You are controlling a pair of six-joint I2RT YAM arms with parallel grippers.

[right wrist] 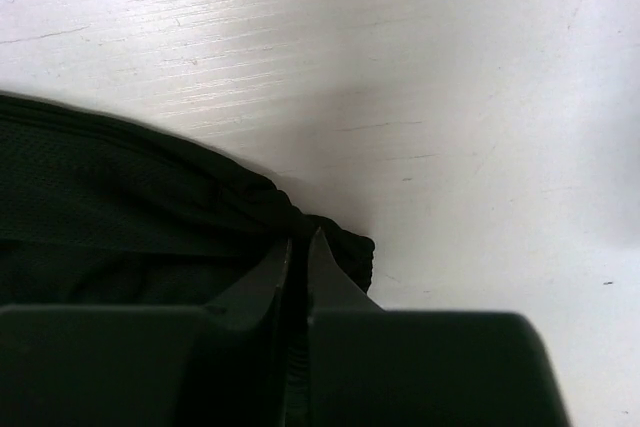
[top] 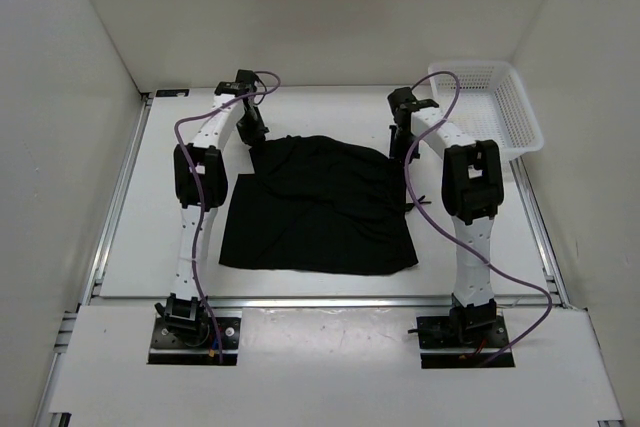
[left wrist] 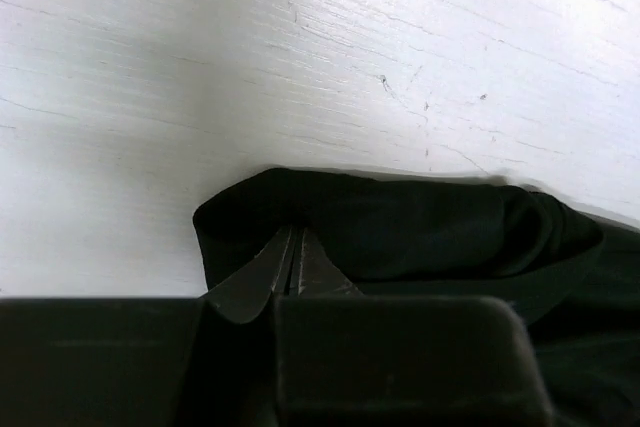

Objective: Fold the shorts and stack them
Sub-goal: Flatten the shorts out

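The black shorts [top: 320, 205] lie spread on the white table between the two arms. My left gripper [top: 254, 137] is at the shorts' far left corner, shut on a fold of the black fabric [left wrist: 400, 227]. My right gripper [top: 400, 142] is at the far right corner, shut on the gathered edge of the shorts [right wrist: 180, 207]. In both wrist views the jaws are pressed together with cloth bunched around the tips. The near part of the shorts rests flat on the table.
A white plastic basket [top: 487, 104] stands at the far right corner of the table. White walls enclose the table on three sides. Purple cables loop off both arms.
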